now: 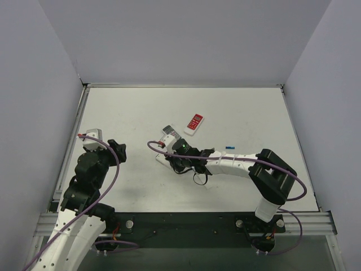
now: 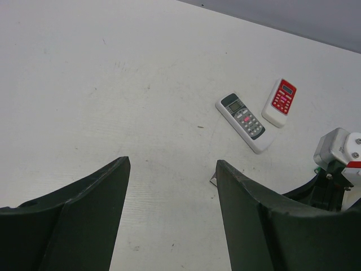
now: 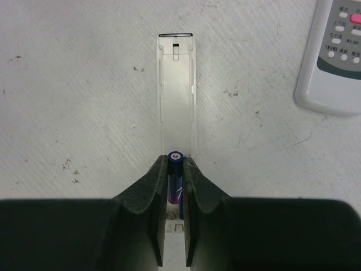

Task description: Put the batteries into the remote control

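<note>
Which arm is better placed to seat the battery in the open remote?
Right. The right tool is shut on a blue battery over the open remote; the left tool hangs open, well aside.

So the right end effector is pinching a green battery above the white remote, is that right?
Not quite. The battery pinched in the right end effector is blue, not green; the right wrist view shows it clearly. The rest holds: it is above the white remote.
</note>
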Robot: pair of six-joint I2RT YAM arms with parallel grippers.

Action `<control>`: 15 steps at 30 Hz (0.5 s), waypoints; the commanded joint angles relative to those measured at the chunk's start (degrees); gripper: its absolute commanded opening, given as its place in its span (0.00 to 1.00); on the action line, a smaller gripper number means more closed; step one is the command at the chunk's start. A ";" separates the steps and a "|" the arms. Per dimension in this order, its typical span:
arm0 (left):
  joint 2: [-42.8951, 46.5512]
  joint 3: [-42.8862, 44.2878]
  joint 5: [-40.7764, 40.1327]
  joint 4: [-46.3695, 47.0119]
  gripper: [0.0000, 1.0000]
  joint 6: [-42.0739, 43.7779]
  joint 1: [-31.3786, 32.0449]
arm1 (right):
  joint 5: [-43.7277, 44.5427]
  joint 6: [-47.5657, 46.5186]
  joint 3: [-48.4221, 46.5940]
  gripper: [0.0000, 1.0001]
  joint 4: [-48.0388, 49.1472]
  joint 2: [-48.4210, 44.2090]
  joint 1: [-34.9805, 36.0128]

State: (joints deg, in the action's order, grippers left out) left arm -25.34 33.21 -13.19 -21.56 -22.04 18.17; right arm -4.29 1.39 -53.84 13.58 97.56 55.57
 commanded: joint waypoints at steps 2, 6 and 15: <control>0.21 0.01 0.62 2.58 0.73 -0.46 -0.60 | -0.63 0.98 0.93 0.00 3.91 0.35 0.24; 0.12 0.01 0.71 2.67 0.73 -0.46 -0.68 | -0.89 1.42 2.25 0.00 4.17 -0.26 0.33; 0.12 -0.08 0.80 2.75 0.73 -0.37 -0.77 | -1.07 2.04 4.62 0.00 3.91 -0.96 0.33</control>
State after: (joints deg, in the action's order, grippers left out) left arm -25.34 33.21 -13.15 -21.47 -22.09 17.82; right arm -4.56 2.63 -50.46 17.37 97.80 55.55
